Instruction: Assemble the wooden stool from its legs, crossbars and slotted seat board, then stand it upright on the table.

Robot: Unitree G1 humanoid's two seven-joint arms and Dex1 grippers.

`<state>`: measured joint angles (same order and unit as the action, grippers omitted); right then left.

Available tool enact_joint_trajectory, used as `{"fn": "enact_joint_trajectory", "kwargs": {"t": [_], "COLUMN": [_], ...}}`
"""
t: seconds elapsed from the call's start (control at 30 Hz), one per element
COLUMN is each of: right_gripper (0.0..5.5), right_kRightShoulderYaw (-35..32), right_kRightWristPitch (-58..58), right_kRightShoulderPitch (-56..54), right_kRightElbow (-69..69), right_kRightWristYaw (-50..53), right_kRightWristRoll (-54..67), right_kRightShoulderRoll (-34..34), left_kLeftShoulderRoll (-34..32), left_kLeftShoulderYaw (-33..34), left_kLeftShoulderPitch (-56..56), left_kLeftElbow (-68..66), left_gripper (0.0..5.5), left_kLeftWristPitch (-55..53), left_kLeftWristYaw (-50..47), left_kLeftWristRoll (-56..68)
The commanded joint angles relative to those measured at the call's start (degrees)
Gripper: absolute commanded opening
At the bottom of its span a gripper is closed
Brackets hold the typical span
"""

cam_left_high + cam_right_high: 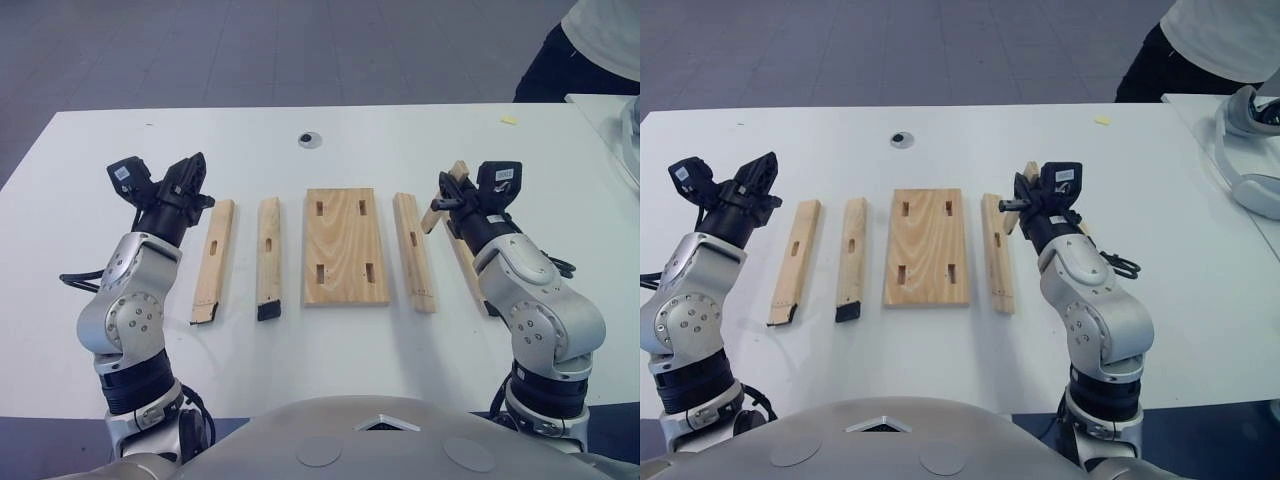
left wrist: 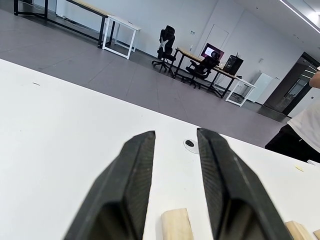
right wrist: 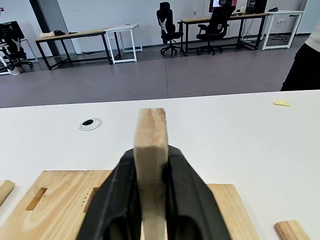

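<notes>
My counter (image 1: 100, 160) is a smooth white top with a faint sheen. The seat board (image 1: 346, 246) is pale bare wood with the grain plain to see, and it looks matt and unvarnished to me. The legs (image 1: 214, 258) lying flat are the same light wood, and two of them end in dull black tips (image 1: 268, 311). The stick (image 3: 150, 130) in my right tool (image 3: 151, 162) shows slightly rough end grain. That tool and my left tool (image 2: 175, 150) look like matt black plastic, finely grainy.
</notes>
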<state>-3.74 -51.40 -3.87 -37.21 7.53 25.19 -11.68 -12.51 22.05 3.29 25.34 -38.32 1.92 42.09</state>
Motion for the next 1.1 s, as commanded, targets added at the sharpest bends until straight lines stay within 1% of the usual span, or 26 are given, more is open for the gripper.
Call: {"fn": "enact_joint_trajectory", "kwargs": {"t": [0.03,0.33,0.67,1.1], "right_gripper": [0.41,0.41,0.41,0.41], "right_kRightShoulderYaw": [2.03,3.87,2.82,2.79], "right_kRightWristPitch": [2.94,6.95,9.73,10.04], "right_kRightShoulderPitch": [1.73,4.5,5.0,6.28], "right_kRightElbow": [1.59,2.68,4.26,4.74], "right_kRightWristYaw": [-0.61,0.03,-0.06,-0.64], "right_kRightWristRoll": [-2.38,-6.74,-10.03,-11.38], "right_kRightShoulderRoll": [1.84,6.81,9.14,11.05], "left_kLeftShoulderRoll": [-0.83,-1.8,-2.4,-2.34], "left_kLeftShoulderYaw": [-0.58,-0.75,-0.71,-0.82], "left_kLeftShoulderPitch": [1.54,2.06,2.83,2.83], "left_kLeftElbow": [-0.78,-1.81,-3.22,-2.8], "left_gripper": [1.5,1.5,1.5,1.5], "left_kLeftWristPitch": [-0.21,-0.45,-0.15,-0.29], "left_kLeftWristYaw": [0.47,1.11,2.1,1.85], "left_kLeftWristRoll": [0.06,0.06,-0.28,-0.12]}}
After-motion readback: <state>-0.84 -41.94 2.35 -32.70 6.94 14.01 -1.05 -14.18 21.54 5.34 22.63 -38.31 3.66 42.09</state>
